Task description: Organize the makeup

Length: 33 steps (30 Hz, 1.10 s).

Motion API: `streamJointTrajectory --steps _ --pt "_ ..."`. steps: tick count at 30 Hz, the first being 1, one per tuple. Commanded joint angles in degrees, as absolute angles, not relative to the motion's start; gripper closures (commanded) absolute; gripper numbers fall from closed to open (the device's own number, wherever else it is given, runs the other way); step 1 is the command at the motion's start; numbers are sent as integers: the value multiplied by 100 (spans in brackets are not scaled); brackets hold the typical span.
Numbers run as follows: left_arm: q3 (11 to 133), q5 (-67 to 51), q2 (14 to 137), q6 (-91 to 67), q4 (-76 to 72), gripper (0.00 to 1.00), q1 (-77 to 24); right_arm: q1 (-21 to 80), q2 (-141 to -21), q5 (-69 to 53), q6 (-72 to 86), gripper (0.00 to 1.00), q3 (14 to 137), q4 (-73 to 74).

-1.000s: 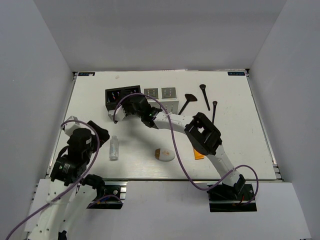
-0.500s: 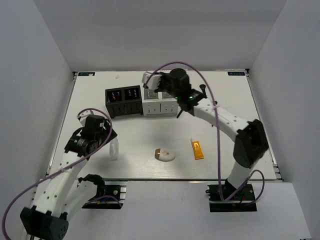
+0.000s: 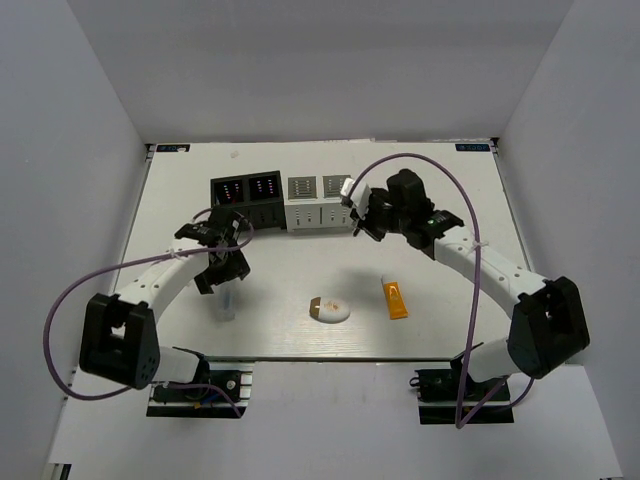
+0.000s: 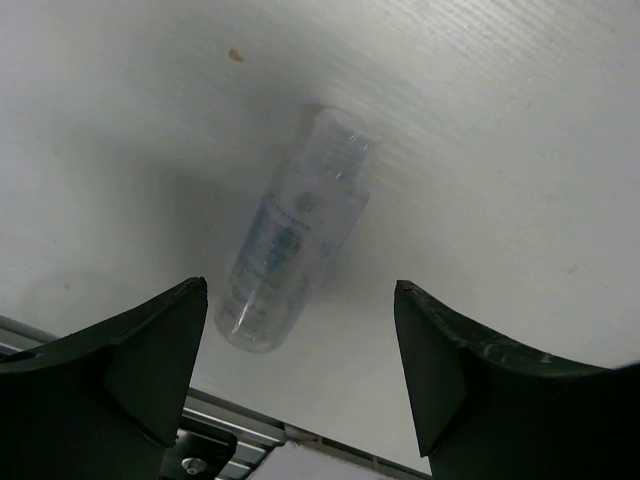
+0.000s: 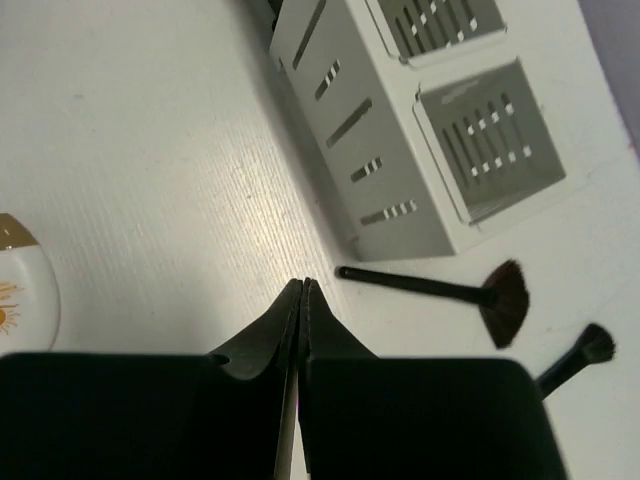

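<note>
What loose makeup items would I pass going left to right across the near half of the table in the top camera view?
small clear bottle -> white oval compact -> orange white-capped tube

One clear bottle [image 4: 290, 230], one white compact [image 3: 331, 311], one orange tube [image 3: 395, 298], two black brushes [image 5: 430, 289] [image 5: 578, 358] visible, two organizer boxes [image 3: 248, 205] [image 3: 322, 205].

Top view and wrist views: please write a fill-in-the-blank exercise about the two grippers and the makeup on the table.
Above the lying clear bottle, the left gripper is not shut but ___.
The right gripper is ___, with nothing between its fingers.
The fan brush lies beside the ___ organizer.
In the top view, the oval compact lies between the clear bottle and the ___ tube.
Missing words: open; shut; white; orange.
</note>
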State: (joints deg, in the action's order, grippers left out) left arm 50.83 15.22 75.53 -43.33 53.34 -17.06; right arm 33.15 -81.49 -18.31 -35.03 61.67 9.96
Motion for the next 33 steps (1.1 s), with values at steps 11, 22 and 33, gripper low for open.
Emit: streamJointTrajectory --steps 11,22,33 --pt "5063 1679 8552 -3779 4597 30 -1714 2620 -7673 -2443 -2751 68 5994 791" --pt "4702 1424 8413 -3911 4377 70 -1723 2382 -7655 -2733 -2663 68 6056 896" --pt "5211 -252 6075 -3525 3446 100 -1723 2241 -7559 -3146 -2637 69 6029 1037"
